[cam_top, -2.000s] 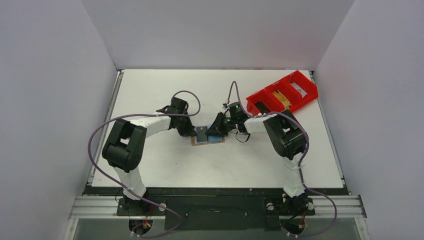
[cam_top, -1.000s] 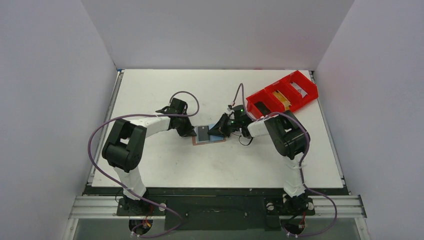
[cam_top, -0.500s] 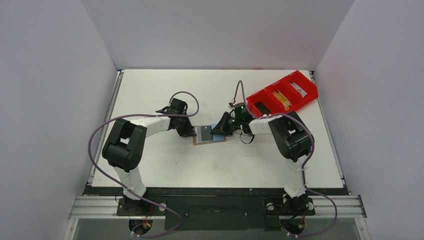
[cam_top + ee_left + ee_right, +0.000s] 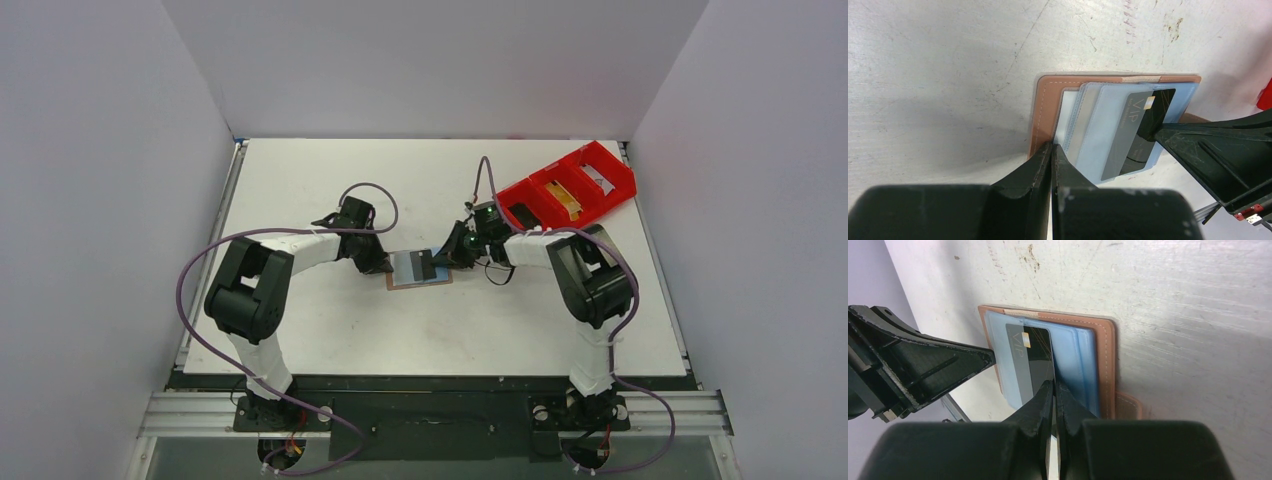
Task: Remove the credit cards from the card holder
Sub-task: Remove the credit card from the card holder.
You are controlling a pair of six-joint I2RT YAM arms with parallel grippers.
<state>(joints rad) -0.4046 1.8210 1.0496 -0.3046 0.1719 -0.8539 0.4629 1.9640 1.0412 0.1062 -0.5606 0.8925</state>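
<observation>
The tan card holder (image 4: 392, 281) lies open on the table, its pale blue sleeves (image 4: 1108, 125) facing up. A dark grey credit card (image 4: 1135, 132) marked VIP sticks partway out of a sleeve toward the right. My right gripper (image 4: 1053, 382) is shut on that card's (image 4: 1028, 360) edge, seen from above at the holder's right side (image 4: 443, 262). My left gripper (image 4: 1053, 146) is shut with nothing between its fingers. Its tips press on the holder's left rim (image 4: 1040, 115), which the top view also shows (image 4: 385, 266). The holder's tab (image 4: 1128, 405) pokes out beside my right fingers.
A red compartment tray (image 4: 611, 188) stands at the back right and holds a yellowish card (image 4: 566, 197) and a pale one (image 4: 598, 177). White walls close in the table on three sides. Both arms meet over the holder in the table's middle.
My right gripper has drawn back to the right, sliding the dark card further out of its sleeve. The left gripper has stayed pressed on the holder's left edge.
</observation>
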